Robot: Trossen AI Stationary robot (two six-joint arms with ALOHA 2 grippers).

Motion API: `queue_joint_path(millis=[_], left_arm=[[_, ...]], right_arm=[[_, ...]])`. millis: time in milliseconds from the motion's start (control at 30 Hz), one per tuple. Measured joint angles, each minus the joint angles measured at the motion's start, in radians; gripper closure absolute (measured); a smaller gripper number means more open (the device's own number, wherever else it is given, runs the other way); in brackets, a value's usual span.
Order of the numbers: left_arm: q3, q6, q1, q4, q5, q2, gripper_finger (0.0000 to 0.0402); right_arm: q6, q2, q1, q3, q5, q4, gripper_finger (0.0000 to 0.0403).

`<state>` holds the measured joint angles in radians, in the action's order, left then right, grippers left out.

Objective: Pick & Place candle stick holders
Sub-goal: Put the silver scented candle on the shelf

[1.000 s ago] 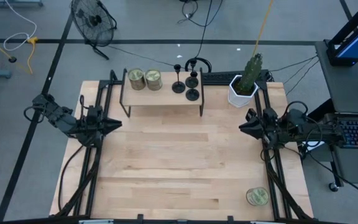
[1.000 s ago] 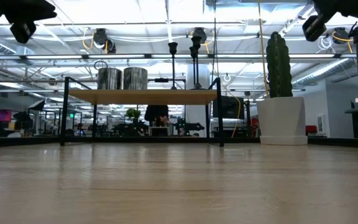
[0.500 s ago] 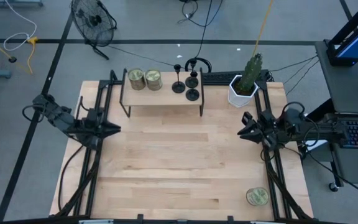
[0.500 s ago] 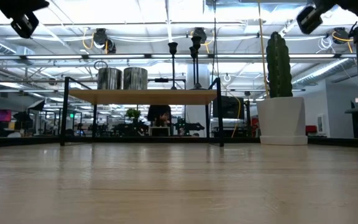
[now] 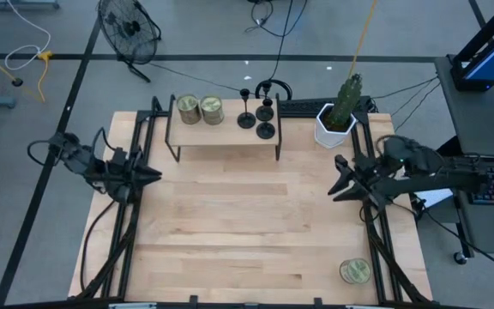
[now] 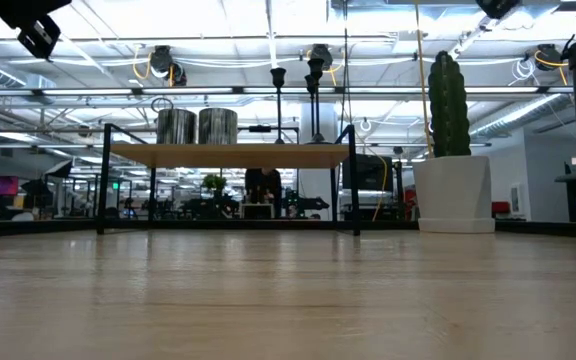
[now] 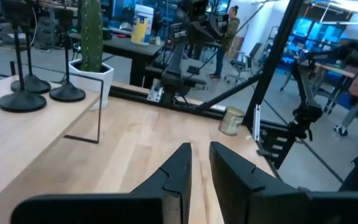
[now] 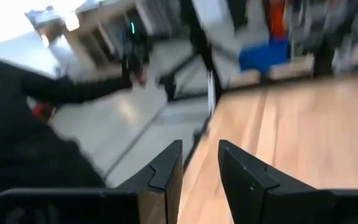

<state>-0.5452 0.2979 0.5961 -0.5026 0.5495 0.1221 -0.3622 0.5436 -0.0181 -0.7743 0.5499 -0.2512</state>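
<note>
Three black candle stick holders [image 5: 245,120] [image 5: 265,112] [image 5: 266,130] stand by their round bases on the right half of a small raised wooden shelf [image 5: 225,142] at the table's far edge. They also show in the left wrist view [image 7: 22,99] and the low view [image 6: 278,75]. My left gripper [image 5: 154,176] hangs slightly open over the table's left side, well clear of the shelf. My right gripper [image 5: 334,180] hangs high over the right side, its fingers a little apart and empty. It is nearly out of the top of the low view [image 6: 495,8].
Two greenish-gold jar candles [image 5: 188,110] [image 5: 211,110] stand on the shelf's left half. A third jar [image 5: 355,270] sits at the table's near right corner. A cactus in a white pot [image 5: 334,120] stands right of the shelf. Bare wood [image 5: 247,223] lies between the arms.
My right gripper has gone up, almost out of the low view, and its fingers have come a little apart in the high view. My left gripper has drawn back slightly toward the table's left edge. The holders have not moved.
</note>
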Motion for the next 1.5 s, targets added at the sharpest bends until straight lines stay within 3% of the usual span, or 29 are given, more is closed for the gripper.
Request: queue_joint_path(millis=[167, 333, 600, 933, 1200, 1500], left_arm=[[0.097, -0.007, 0.000, 0.092, -0.006, -0.043, 0.0339], [0.187, -0.008, 0.000, 0.168, -0.038, -0.096, 0.0339], [0.213, -0.077, 0.000, 0.180, -0.046, -0.117, 0.0339], [0.213, -0.105, 0.000, 0.175, -0.050, -0.117, 0.0339], [0.213, -0.105, 0.000, 0.161, -0.053, -0.117, 0.0339], [0.213, -0.117, 0.000, 0.161, -0.054, -0.117, 0.0339]], right_arm=[[0.008, 0.087, 0.000, -0.137, 0.084, -0.327, 0.0304], [-0.006, 0.142, 0.002, -0.220, 0.159, -0.509, 0.0302], [-0.161, 0.170, 0.116, -0.243, 0.214, -0.662, 0.0302], [-0.464, 0.239, 0.401, -0.243, 0.208, -0.726, 0.0302], [-0.723, 0.305, 0.586, -0.243, 0.145, -0.726, 0.0303], [-1.029, 0.313, 0.732, -0.243, -0.109, -0.694, 0.0303]])
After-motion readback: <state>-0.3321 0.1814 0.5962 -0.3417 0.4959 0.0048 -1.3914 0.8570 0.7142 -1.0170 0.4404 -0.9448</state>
